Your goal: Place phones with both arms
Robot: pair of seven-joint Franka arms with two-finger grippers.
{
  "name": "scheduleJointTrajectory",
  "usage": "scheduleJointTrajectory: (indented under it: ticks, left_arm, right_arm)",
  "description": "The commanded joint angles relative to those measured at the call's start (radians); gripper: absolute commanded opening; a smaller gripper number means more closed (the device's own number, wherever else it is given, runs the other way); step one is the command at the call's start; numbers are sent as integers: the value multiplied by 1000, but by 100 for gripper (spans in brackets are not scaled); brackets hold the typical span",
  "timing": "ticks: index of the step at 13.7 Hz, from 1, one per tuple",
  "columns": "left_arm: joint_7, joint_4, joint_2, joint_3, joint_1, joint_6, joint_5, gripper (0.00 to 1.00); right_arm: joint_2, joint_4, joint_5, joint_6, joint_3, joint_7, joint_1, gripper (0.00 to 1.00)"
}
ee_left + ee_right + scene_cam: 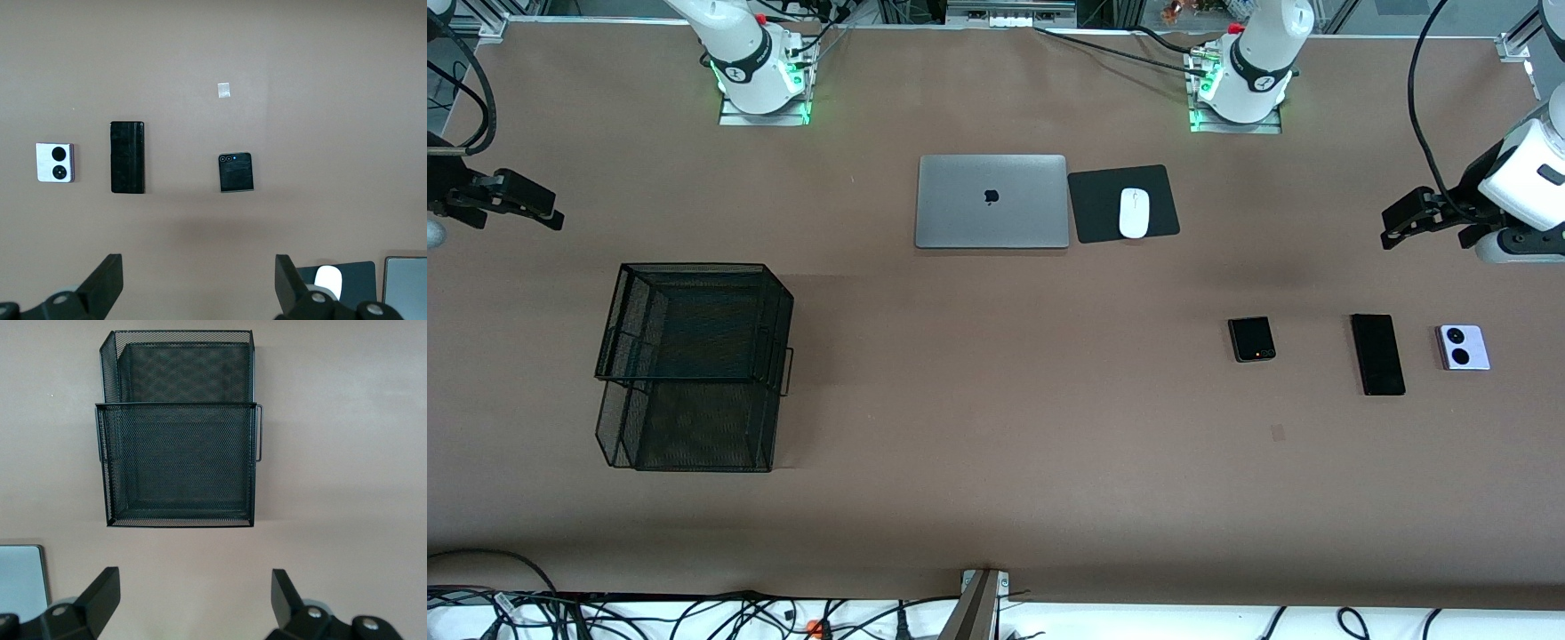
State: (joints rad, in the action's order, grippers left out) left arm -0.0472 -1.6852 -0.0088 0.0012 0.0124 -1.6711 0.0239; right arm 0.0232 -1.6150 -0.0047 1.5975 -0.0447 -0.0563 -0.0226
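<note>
Brown matting covers the whole table (996, 498), with aluminium framing along the robots' edge and a tangle of black cables on the white floor strip at the edge nearest the front camera. Both arm bases glow green at their mounts. A closed grey laptop (991, 201) lies between the bases, and beside it a white mouse (1135, 212) sits on a black mouse pad (1096, 206). A two-tier black wire-mesh tray (694, 364) stands toward the right arm's end.

Toward the left arm's end three phones lie flat in a row, apart from one another: the black flip phone (1251, 339), the long black slab phone (1377, 354) and the lavender-white flip phone (1463, 347) with its two black circles up. A small pale tape square (1278, 433) lies nearer the front camera than the black flip phone.

The left gripper (1392, 229) hangs over bare mat at its end, fingers spread wide and empty. The right gripper (551, 213) hangs over bare mat at the other end, fingers likewise apart, holding nothing.
</note>
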Motion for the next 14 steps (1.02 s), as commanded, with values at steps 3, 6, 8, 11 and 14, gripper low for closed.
scheduleJointTrajectory:
  ticks: [3, 6, 8, 11, 14]
  left_arm:
    - [17, 28, 10, 5, 0, 22, -7, 100]
    - [21, 32, 16, 5, -2, 22, -10, 100]
    - [13, 29, 19, 5, -2, 27, -13, 100]
    - [24, 28, 81, 5, 3, 100, -13, 100]
    - [20, 18, 160, 5, 9, 123, -9, 100]
  right_arm:
    - [-5, -5, 3, -1, -7, -16, 12, 100]
    - [-5, -5, 2, 1, -9, -17, 10, 100]
    - [-5, -5, 0, 1, -9, -19, 10, 100]
    - [-6, 4, -3, 5, -10, -19, 10, 100]
    - [-6, 18, -6, 1, -12, -22, 10, 100]
